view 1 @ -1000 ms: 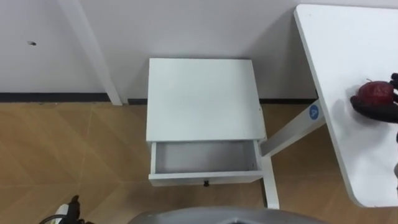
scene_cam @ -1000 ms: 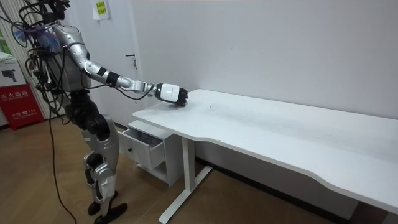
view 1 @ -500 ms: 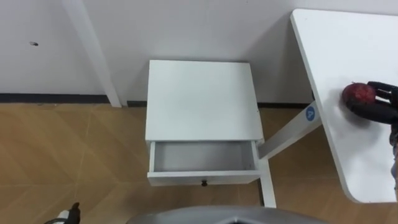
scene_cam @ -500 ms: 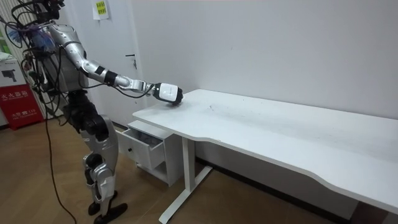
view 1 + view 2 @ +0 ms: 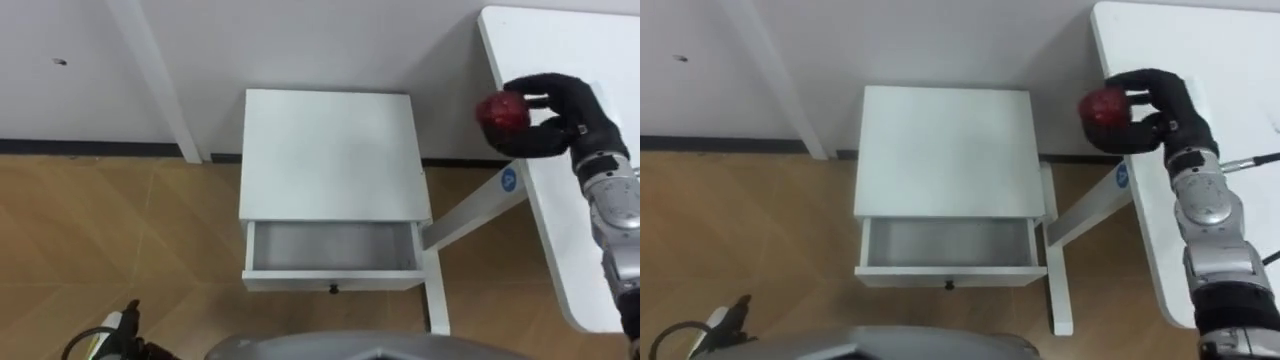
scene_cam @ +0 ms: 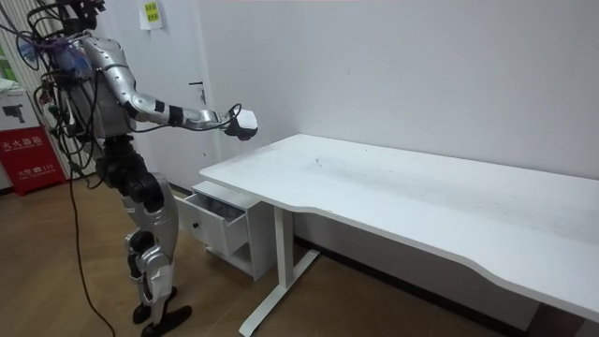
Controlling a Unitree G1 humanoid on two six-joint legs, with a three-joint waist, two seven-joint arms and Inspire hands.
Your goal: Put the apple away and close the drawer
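The right hand [image 5: 560,115] is curled around the red apple [image 5: 501,112], fingers over the top and thumb beneath, holding it in the air at the white table [image 5: 560,230]'s corner nearest the wall, on the side facing the small white cabinet [image 5: 330,155]. The room view shows that hand raised clear of the tabletop, arm stretched out from the standing robot. The left hand [image 5: 118,330] shows low at the eye view's bottom left edge, idle.

The pickup looks done: the apple is off the table and in the grasp. Carrying it over, lowering it in and pushing the drawer shut all remain.

The drawer [image 5: 332,248] stands pulled out from the cabinet's front edge, its grey bottom bare, with nothing inside. The cabinet's top is bare too.
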